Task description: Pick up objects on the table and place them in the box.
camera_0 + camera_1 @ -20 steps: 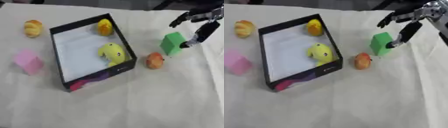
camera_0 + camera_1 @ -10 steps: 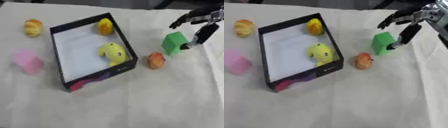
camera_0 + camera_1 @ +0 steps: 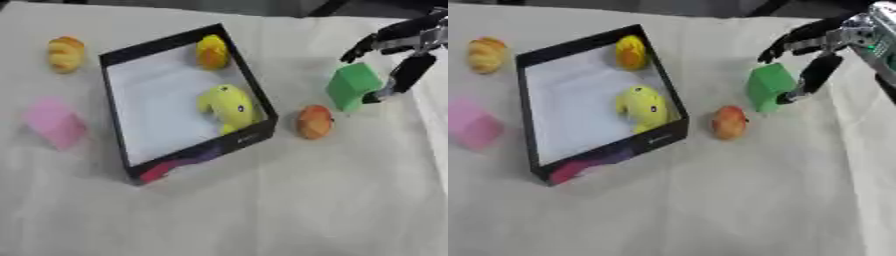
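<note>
Worktop (image 3: 262, 210): covered with a pale cloth, carrying all the things.
Box (image 3: 249, 82): black walls, white floor, open top, set askew left of centre; a pink and red patch shows on its near outer corner.
Inside the box: a yellow toy (image 3: 226, 105) with a dark eye spot lies against the right wall; a smaller yellow-orange toy (image 3: 211, 51) sits in the far corner.
Green block (image 3: 769, 90): on the cloth right of the box, well apart from it.
Orange object (image 3: 314, 121): rounded, on the cloth between the box's near right corner and the green block, just near and left of the block.
Pink block (image 3: 54, 123): left of the box, outside it.
Bread-shaped toy (image 3: 65, 53): yellow-orange, at the far left, outside the box.
Right robot hand (image 3: 822, 50): comes in from the upper right; fingers spread and extended downward over the green block, thumb just right of the block; whether it touches cannot be told. It grips nothing.
Left robot hand: shows in neither view.
</note>
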{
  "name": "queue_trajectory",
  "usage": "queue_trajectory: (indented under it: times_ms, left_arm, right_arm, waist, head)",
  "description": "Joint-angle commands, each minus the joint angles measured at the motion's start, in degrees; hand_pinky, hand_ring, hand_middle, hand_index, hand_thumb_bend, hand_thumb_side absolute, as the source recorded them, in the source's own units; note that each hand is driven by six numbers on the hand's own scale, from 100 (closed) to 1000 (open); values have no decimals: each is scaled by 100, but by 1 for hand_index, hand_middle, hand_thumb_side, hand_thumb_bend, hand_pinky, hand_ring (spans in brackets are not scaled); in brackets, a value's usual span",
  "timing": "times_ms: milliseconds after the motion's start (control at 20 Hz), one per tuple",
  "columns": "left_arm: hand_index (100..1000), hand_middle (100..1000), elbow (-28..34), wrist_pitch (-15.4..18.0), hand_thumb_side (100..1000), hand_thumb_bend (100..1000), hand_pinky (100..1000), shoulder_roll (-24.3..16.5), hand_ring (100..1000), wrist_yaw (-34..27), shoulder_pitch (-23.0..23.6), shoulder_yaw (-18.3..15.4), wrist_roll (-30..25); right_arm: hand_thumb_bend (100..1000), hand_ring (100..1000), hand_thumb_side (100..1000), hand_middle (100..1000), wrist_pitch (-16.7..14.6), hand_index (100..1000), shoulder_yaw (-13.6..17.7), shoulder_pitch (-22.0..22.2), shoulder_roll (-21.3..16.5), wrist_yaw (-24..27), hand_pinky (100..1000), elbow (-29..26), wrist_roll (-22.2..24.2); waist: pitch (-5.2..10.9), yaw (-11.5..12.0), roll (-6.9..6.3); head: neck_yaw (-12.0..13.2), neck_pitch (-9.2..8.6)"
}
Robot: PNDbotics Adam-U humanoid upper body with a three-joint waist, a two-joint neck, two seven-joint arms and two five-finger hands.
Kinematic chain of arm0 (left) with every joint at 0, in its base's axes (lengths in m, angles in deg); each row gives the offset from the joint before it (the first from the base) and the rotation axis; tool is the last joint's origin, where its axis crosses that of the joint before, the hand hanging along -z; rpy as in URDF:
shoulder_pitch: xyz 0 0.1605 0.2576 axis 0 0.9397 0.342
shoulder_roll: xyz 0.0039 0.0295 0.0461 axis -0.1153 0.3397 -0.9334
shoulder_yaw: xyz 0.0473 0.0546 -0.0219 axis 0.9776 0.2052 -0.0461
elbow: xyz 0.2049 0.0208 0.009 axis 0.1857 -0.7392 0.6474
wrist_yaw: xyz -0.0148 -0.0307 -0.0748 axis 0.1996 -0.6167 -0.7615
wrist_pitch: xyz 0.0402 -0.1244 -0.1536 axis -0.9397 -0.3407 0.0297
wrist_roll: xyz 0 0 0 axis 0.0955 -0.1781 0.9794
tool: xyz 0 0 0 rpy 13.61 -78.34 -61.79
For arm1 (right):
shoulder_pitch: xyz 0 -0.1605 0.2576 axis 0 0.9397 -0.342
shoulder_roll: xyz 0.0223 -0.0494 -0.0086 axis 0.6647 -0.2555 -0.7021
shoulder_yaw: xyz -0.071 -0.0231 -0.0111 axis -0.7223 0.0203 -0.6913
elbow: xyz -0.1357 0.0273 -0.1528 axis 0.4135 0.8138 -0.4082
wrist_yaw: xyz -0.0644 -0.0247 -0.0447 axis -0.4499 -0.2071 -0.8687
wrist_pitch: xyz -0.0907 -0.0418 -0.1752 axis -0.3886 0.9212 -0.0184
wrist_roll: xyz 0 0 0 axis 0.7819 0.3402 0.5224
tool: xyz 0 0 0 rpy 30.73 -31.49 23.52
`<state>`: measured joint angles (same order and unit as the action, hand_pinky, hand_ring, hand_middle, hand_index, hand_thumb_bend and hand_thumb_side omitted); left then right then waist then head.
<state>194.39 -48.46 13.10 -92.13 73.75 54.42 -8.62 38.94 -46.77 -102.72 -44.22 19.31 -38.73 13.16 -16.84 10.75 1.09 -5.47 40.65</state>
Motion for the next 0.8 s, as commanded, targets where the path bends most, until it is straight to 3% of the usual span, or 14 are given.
queue_trajectory:
  times_ms: [50,150,350,400,450,500,550,600,800]
  left_arm:
    - [827,736,116,7,944,130,817,-68,751,20,-72,-18,-17]
    - [827,735,118,7,943,130,818,-65,750,20,-76,-18,-18]
    - [826,735,111,-3,943,131,818,-51,750,14,-73,-12,-26]
    - [826,735,109,-6,943,130,818,-48,749,16,-71,-12,-29]
    - [825,734,107,-9,942,130,818,-46,749,18,-67,-13,-29]
    - [825,734,106,-10,942,131,819,-48,748,20,-62,-16,-28]
    - [825,734,106,-10,942,131,819,-51,749,20,-57,-20,-25]
    - [825,734,106,-10,941,132,819,-53,749,18,-53,-23,-21]
    - [825,735,104,-9,940,132,819,-63,749,12,-41,-25,-22]
  right_arm:
    - [450,891,438,831,-64,926,133,-79,-29,-82,961,199,28]
    - [455,848,398,779,13,896,180,-95,50,13,936,336,-45]
    - [373,738,398,638,194,793,222,-133,131,262,871,431,-288]
    - [256,624,376,521,263,682,247,-138,144,328,823,446,-397]
    - [233,602,368,499,357,660,283,-141,157,438,813,459,-537]
    - [116,529,433,433,453,586,307,-146,160,557,781,451,-681]
    - [153,517,346,419,533,575,325,-154,154,667,776,421,-813]
    - [110,499,328,401,608,557,338,-162,142,763,769,378,-919]
    - [100,494,303,396,870,550,404,-247,50,987,763,39,-1165]
  waist:
    - [1,24,28]
    - [-5,31,29]
    - [1,17,41]
    - [6,11,42]
    - [14,4,43]
    - [24,-4,45]
    - [37,-13,50]
    - [49,-23,54]
    - [100,-64,66]
  head:
    - [-27,-77]
    - [-31,-72]
    - [-38,-64]
    - [-36,-60]
    - [-32,-52]
    - [-28,-44]
    - [-26,-38]
    - [-23,-35]
    - [-4,-19]
